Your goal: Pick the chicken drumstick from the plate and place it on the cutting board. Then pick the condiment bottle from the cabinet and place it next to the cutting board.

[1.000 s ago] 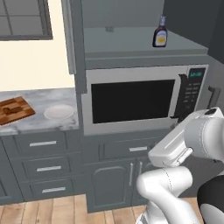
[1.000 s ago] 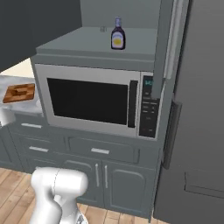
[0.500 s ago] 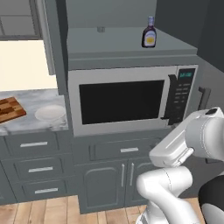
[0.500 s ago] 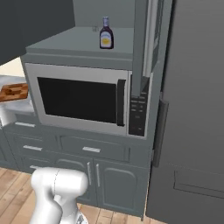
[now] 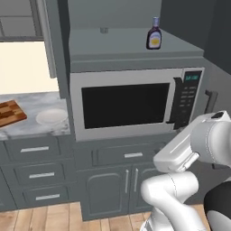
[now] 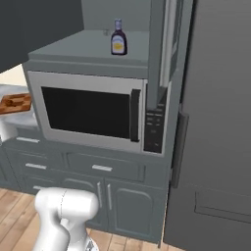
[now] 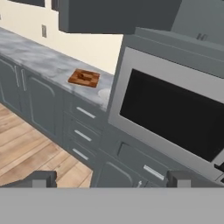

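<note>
We read the hand view left to right. The cutting board (image 7: 84, 78) lies on the marble counter (image 7: 39, 61), ahead of the gripper (image 7: 111, 178) and off to its left, well apart. A darker piece sits on the board's middle; we judge it the chicken drumstick (image 7: 86, 77), though it is too small to be sure. Just right of the board, a pale edge of the plate (image 7: 104, 92) shows against the microwave (image 7: 175, 113), which stands straight ahead of the fingertips (image 7: 43, 178).

Gripper: the two tips stand wide apart with nothing between them.

In the left base view, the plate (image 5: 51, 116) looks bare, which fits the drumstick already being on the board (image 5: 10, 113).

The condiment bottle (image 5: 154, 34) stands upright on the cabinet shelf (image 5: 122, 43) above the microwave, cap up, long axis vertical. From the gripper it lies up and ahead, above the microwave top, well apart. In the right base view, the open cabinet door (image 6: 164, 49) hangs just right of the bottle (image 6: 118, 38).

We judge the coming move turns on height: the hand must rise well above the microwave, then approach the bottle level, from the front.
</note>
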You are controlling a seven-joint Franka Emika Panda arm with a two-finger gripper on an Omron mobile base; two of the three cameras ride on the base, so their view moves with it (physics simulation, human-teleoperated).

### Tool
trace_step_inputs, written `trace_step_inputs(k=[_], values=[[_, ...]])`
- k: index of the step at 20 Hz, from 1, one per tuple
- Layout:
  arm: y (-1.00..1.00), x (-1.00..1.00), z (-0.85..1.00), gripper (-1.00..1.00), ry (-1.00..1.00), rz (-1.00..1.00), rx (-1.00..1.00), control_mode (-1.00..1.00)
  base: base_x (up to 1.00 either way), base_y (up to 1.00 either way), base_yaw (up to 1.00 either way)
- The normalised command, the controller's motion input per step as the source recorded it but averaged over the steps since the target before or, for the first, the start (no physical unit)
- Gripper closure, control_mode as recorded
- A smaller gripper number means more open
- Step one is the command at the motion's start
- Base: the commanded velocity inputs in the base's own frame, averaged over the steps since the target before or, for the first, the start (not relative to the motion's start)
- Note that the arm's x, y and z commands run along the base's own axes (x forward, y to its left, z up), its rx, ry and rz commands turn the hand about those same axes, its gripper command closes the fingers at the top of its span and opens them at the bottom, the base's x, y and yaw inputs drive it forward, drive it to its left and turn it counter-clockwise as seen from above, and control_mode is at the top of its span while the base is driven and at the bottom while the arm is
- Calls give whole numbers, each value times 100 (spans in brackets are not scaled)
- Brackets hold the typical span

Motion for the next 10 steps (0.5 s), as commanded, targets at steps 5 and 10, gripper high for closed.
trace_step_inputs(k=[5, 10], values=[[0, 0, 0, -100, 0, 0, 0, 100, 39, -12, 0], [0, 0, 0, -100, 0, 0, 0, 100, 46, -8, 0]])
